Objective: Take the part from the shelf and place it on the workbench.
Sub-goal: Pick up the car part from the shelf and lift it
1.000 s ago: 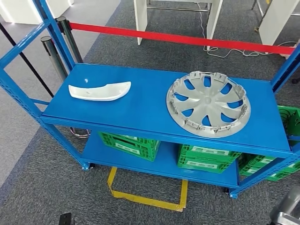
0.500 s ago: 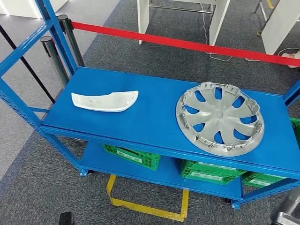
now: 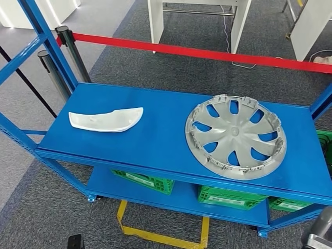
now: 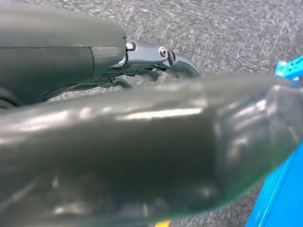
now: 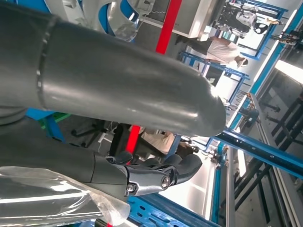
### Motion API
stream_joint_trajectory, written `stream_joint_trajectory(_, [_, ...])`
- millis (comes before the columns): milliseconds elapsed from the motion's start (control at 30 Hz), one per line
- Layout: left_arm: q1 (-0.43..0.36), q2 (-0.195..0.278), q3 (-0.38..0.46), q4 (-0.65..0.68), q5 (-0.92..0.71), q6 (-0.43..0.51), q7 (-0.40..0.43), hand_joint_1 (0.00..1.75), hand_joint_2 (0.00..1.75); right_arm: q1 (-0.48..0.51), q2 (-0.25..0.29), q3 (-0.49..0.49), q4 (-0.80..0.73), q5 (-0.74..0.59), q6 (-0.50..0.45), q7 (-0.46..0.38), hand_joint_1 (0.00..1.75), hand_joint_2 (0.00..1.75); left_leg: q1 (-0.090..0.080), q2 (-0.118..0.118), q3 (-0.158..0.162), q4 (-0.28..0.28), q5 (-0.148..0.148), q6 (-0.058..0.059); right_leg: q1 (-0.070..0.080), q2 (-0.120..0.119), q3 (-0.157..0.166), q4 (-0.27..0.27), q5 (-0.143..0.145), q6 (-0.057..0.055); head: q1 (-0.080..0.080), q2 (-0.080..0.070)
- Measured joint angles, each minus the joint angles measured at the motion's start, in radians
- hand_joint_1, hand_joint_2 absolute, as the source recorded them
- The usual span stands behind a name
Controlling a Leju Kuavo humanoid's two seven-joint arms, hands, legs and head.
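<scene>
Blue shelf (image 3: 164,129) shifting in frame since earlier, camera still settling; wheel cover (image 3: 235,136) and white trim (image 3: 106,119) lying untouched; both robot hands' fingers loosely curled, holding nothing.

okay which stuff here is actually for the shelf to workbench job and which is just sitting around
For the job:
- blue shelf
- hubcap or white curved part; cannot tell which

Just lying about:
- green crates
- red barrier belt
- yellow floor marking

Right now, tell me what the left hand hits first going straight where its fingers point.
Probably the blue shelf frame, beyond bare grey carpet. The left hand holds nothing. Depth is unclear, so it might pass short of it.
</scene>
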Motion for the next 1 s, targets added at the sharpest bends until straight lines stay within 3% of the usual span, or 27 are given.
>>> stream_joint_trajectory(100, [-0.002,0.001,0.001,0.0,-0.002,0.0,0.0,0.0,0.0,0.0,0.0,-0.002,0.0,0.001,0.005,0.003,0.0,0.0,-0.003,0.001,0.066,-0.18,0.111,0.011,0.001,0.001,0.01,0.001,-0.006,0.004,0.0,0.0])
stream_joint_trajectory(167, [-0.003,0.002,0.002,0.0,-0.005,-0.001,0.0,0.0,0.0,-0.002,0.0,-0.003,0.001,0.001,0.01,0.008,0.0,0.0,-0.008,0.003,0.092,-0.252,0.13,0.022,0.003,0.001,0.009,0.002,-0.008,0.013,0.0,0.0])
stream_joint_trajectory(300, [-0.001,0.002,0.003,0.0,-0.017,-0.006,0.0,0.0,0.0,-0.018,-0.003,-0.02,0.018,0.003,0.03,0.028,0.0,0.0,-0.006,0.003,0.097,-0.27,0.147,0.043,0.003,0.002,0.001,0.016,-0.024,0.037,0.002,0.0])
stream_joint_trajectory(367, [-0.004,0.002,0.003,0.0,-0.024,-0.009,0.0,0.0,0.0,-0.034,-0.011,-0.043,0.038,0.008,0.042,0.04,0.0,0.0,-0.002,0.004,0.097,-0.276,0.153,0.051,0.0,0.003,-0.04,0.097,-0.076,0.045,0.006,0.0])
stream_joint_trajectory(433, [-0.005,0.002,0.003,0.0,-0.031,-0.013,0.002,0.0,0.0,-0.056,-0.024,-0.074,0.071,0.012,0.061,0.052,0.0,0.0,-0.003,0.005,0.094,-0.276,0.153,0.053,-0.002,0.003,-0.099,0.223,-0.132,0.052,0.008,0.0])
stream_joint_trajectory(467, [-0.005,0.002,0.003,0.0,-0.035,-0.015,0.003,0.0,0.0,-0.068,-0.034,-0.093,0.089,0.014,0.074,0.055,0.0,0.0,-0.003,0.005,0.093,-0.275,0.153,0.053,-0.002,0.003,-0.117,0.26,-0.139,0.054,0.008,0.0])
stream_joint_trajectory(500, [-0.006,0.003,0.003,0.0,-0.038,-0.016,0.005,0.0,0.0,-0.08,-0.044,-0.111,0.106,0.017,0.088,0.057,0.0,0.0,-0.003,0.005,0.093,-0.275,0.153,0.053,-0.002,0.003,-0.116,0.261,-0.127,0.056,0.008,0.0])
stream_joint_trajectory(533, [-0.006,0.002,0.003,0.0,-0.042,-0.018,0.007,0.0,0.0,-0.093,-0.055,-0.127,0.119,0.022,0.102,0.059,0.0,0.0,-0.003,0.005,0.094,-0.274,0.153,0.052,-0.003,0.003,-0.096,0.22,-0.097,0.057,0.008,0.0])
stream_joint_trajectory(600, [-0.01,0.002,0.002,0.0,-0.049,-0.021,0.013,0.0,0.0,-0.125,-0.08,-0.146,0.14,0.046,0.13,0.065,0.0,0.0,-0.005,0.005,0.093,-0.269,0.151,0.049,-0.003,0.003,-0.028,0.085,-0.036,0.056,0.008,0.0])
stream_joint_trajectory(667, [-0.016,0.002,0.001,0.0,-0.057,-0.025,0.019,0.0,0.0,-0.159,-0.109,-0.149,0.159,0.078,0.149,0.078,0.0,0.0,-0.009,0.005,0.088,-0.263,0.15,0.041,-0.002,0.005,0.014,0.004,-0.016,0.048,0.007,0.0])
stream_joint_trajectory(767, [-0.022,0.002,-0.002,0.0,-0.067,-0.026,0.025,0.0,0.0,-0.2,-0.148,-0.148,0.19,0.114,0.158,0.1,0.0,0.0,-0.009,0.004,0.085,-0.261,0.153,0.028,-0.001,0.005,0.018,-0.005,-0.013,0.033,0.007,0.0])
stream_joint_trajectory(833, [-0.024,0.002,-0.005,0.0,-0.07,-0.026,0.027,0.0,0.0,-0.224,-0.168,-0.146,0.205,0.123,0.159,0.107,0.0,0.0,-0.007,0.004,0.07,-0.225,0.126,0.019,-0.005,0.003,0.02,-0.01,-0.009,0.022,0.003,0.0])
stream_joint_trajectory(933, [-0.027,0.003,-0.006,0.0,-0.071,-0.027,0.029,0.0,0.0,-0.242,-0.186,-0.146,0.223,0.126,0.16,0.109,0.0,0.0,-0.003,0.005,-0.011,-0.039,0.034,0.007,-0.006,-0.002,0.019,-0.012,-0.008,0.015,-0.001,0.0])
stream_joint_trajectory(967, [-0.027,0.003,-0.006,0.0,-0.071,-0.027,0.03,0.0,0.0,-0.244,-0.19,-0.145,0.229,0.126,0.16,0.11,0.0,0.0,-0.002,0.005,-0.034,0.013,0.018,0.005,-0.005,-0.003,0.019,-0.011,-0.008,0.015,-0.001,0.0])
stream_joint_trajectory(1000, [-0.026,0.003,-0.006,0.0,-0.071,-0.027,0.032,0.0,0.0,-0.245,-0.193,-0.145,0.234,0.126,0.16,0.11,0.0,0.0,-0.002,0.005,-0.041,0.028,0.023,0.006,-0.005,-0.003,0.02,-0.011,-0.008,0.014,-0.001,0.0])
